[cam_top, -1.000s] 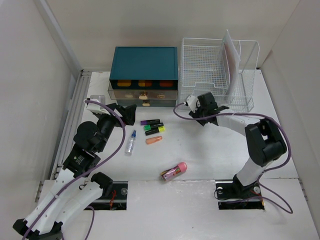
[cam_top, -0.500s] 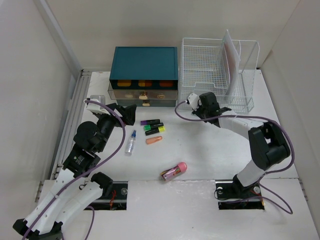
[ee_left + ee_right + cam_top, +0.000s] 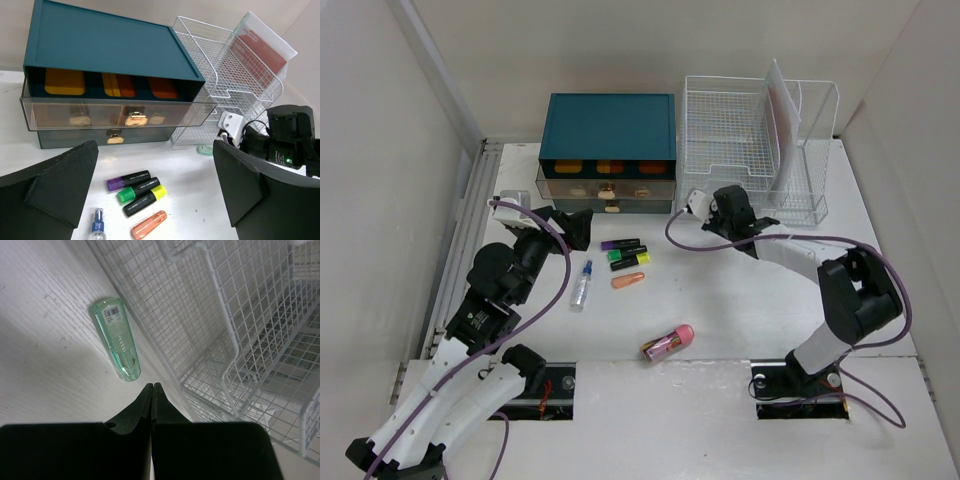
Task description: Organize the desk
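The white desk [image 3: 740, 300] holds three highlighters, purple [image 3: 619, 243], green [image 3: 624, 254] and yellow [image 3: 632, 262], an orange capsule-shaped piece [image 3: 628, 281], a small spray bottle [image 3: 582, 284] and a pink pencil case [image 3: 667, 341]. My left gripper [image 3: 572, 226] is open and empty, above the desk left of the highlighters [image 3: 139, 189]. My right gripper [image 3: 712, 207] is shut and empty, its tip [image 3: 151, 386] just short of a green translucent piece [image 3: 116, 337] lying by the wire rack's foot. That piece also shows in the left wrist view [image 3: 204, 149].
A teal drawer box [image 3: 608, 128] stands at the back, its clear middle drawer [image 3: 115, 112] pulled out a little. A white wire rack [image 3: 760, 140] with a plastic folder [image 3: 782, 115] stands at the back right. Side walls close the desk on both sides.
My right gripper has crept a little back and left, toward the foot of the wire rack. The left arm and the desk items have not moved.
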